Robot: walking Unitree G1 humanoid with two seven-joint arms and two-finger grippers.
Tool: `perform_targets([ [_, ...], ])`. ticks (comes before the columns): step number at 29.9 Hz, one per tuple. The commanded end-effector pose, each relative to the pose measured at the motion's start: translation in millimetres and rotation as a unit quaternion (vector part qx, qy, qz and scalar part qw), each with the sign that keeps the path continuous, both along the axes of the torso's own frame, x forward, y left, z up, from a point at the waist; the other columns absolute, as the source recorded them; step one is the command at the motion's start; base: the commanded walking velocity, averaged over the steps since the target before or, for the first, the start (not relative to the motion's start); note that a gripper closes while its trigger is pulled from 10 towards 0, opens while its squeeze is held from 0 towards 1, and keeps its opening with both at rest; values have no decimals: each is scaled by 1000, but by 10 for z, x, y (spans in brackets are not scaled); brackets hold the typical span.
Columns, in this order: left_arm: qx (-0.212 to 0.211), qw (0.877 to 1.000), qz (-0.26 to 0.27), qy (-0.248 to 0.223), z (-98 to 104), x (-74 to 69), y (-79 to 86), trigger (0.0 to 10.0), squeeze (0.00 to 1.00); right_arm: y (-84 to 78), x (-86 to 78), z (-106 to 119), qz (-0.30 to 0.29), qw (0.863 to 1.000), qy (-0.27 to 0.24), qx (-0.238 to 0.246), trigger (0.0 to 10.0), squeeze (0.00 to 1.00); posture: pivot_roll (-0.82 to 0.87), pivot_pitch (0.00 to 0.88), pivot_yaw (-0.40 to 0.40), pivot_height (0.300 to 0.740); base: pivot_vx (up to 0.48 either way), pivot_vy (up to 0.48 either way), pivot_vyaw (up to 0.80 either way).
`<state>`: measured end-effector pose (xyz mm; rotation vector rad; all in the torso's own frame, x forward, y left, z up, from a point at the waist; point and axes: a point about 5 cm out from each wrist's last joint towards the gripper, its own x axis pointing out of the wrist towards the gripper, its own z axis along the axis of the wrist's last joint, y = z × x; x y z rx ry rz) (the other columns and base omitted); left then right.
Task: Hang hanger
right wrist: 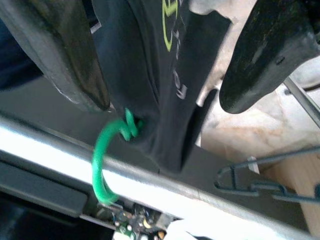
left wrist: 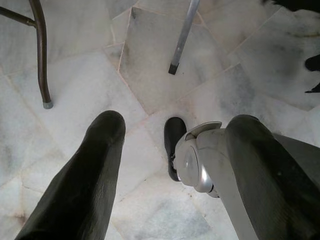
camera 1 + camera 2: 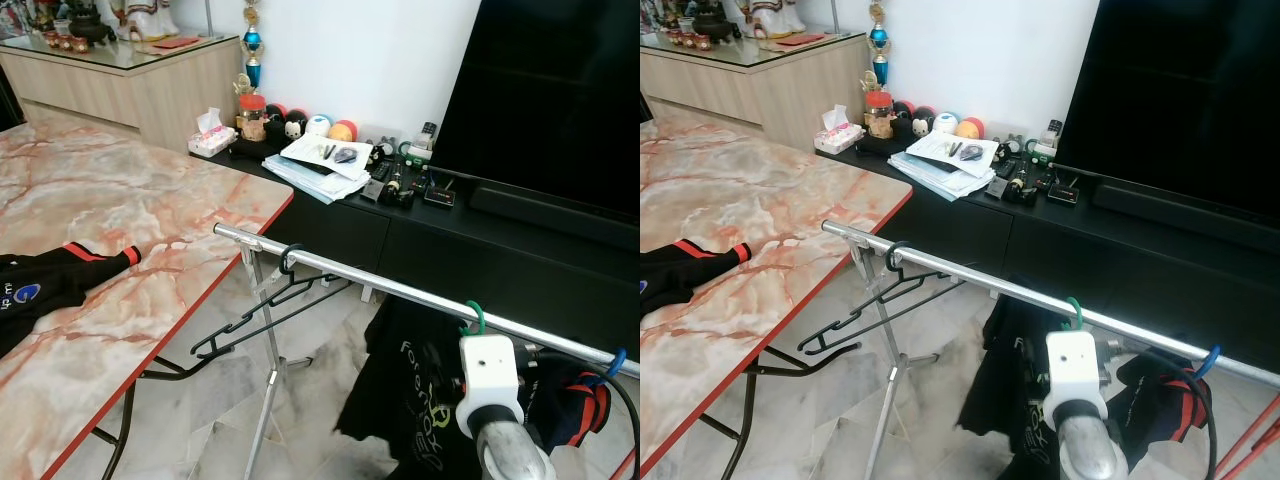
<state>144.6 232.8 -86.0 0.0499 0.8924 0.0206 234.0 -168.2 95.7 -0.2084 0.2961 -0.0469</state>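
Left eye view, from my left: the marble-topped bench [image 3: 130, 215] carries a dark jersey with orange trim [image 3: 55, 285] near its red edge. Just beside the bench stands a silver rail [image 3: 400, 292] on a metal stand. An empty black hanger [image 3: 265, 310] hooks over the rail near its left end and swings out tilted toward the bench. Farther right a green hanger hook [image 3: 474, 316] sits over the rail, with a dark printed shirt [image 3: 415, 385] hanging below it. My right arm reaches up under that spot (its white wrist housing shows in front of the shirt). My right tool [image 1: 165, 85] is spread wide, one finger on each side of the shirt's collar, clamping nothing; the green hook is just beside one fingertip. A blue hook [image 3: 615, 362] sits farthest right. My left tool [image 2: 175, 165] hangs low over the pale floor tiles [image 2: 75, 75], fingers apart and empty.
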Motion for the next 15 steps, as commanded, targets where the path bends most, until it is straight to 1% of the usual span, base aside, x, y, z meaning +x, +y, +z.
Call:
perform_targets([
  [1,-2,1000,-2,12,-20,-33,-8,10000,0,-34,6,-9,-3,1000,0,-2,10000,0,117,47,-47,740,0,0,0],
  [4,-2,1000,-3,12,-19,-30,-11,10000,0,-14,43,-48,8,1000,9,-7,10000,0,120,47,-46,740,0,0,0],
  [7,-3,1000,-2,11,-19,-28,-12,10000,0,35,104,-119,31,999,27,-12,10000,0,126,42,-48,740,0,0,0],
  [10,-3,1000,-2,11,-19,-28,-13,10000,0,55,137,-151,41,999,30,-13,10000,0,130,42,-45,740,0,0,0],
  [15,-2,1000,-2,12,-21,-32,-11,10000,0,79,243,-209,55,997,29,-35,10000,0,133,42,-44,740,0,0,0],
])
